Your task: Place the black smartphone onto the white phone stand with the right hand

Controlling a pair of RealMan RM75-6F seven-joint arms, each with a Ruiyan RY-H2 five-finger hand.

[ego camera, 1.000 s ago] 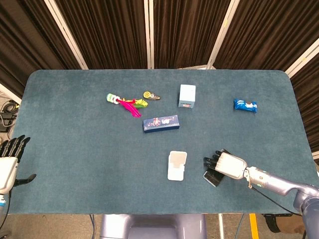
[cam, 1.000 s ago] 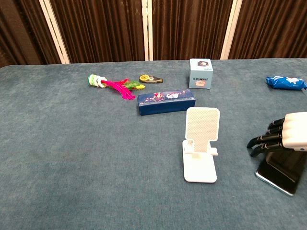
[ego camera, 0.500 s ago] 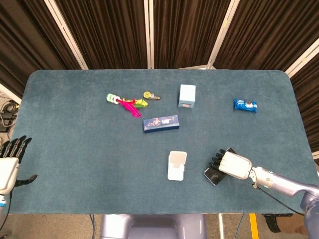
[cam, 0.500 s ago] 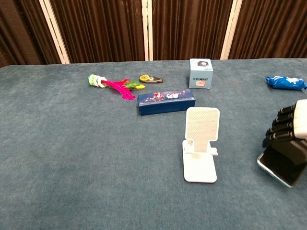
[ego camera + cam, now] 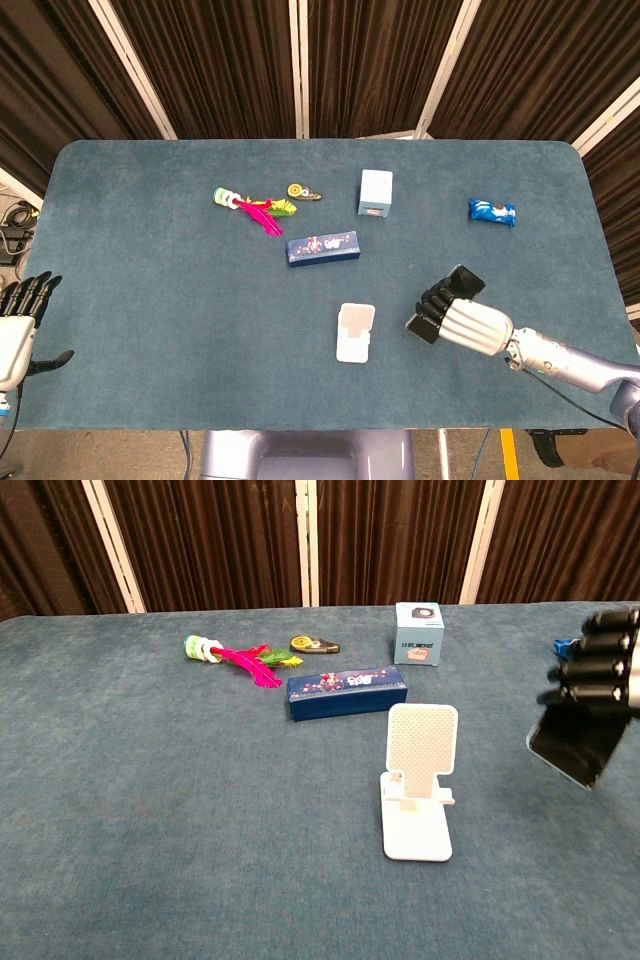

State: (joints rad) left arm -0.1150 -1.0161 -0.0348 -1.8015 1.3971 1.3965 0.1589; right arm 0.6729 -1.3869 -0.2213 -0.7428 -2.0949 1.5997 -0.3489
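The white phone stand (image 5: 355,331) (image 5: 419,779) stands near the table's front edge, its perforated back upright. To its right, my right hand (image 5: 468,322) (image 5: 603,670) holds the black smartphone (image 5: 461,281) (image 5: 576,745) lifted off the table, fingers wrapped over its face. In the chest view the phone hangs tilted below the fingers, well right of the stand. My left hand (image 5: 18,322) hovers off the table's left edge, fingers spread, holding nothing.
Behind the stand lie a dark blue long box (image 5: 322,247) (image 5: 346,691), a light blue cube box (image 5: 375,193) (image 5: 419,633), a pink-and-green feather toy (image 5: 256,209) (image 5: 238,656) and a small tape dispenser (image 5: 302,191). A blue snack packet (image 5: 492,211) lies at far right.
My right hand has raised the smartphone from the table surface into the air, and it has tilted upward. The left hand and the stand have stayed in place.
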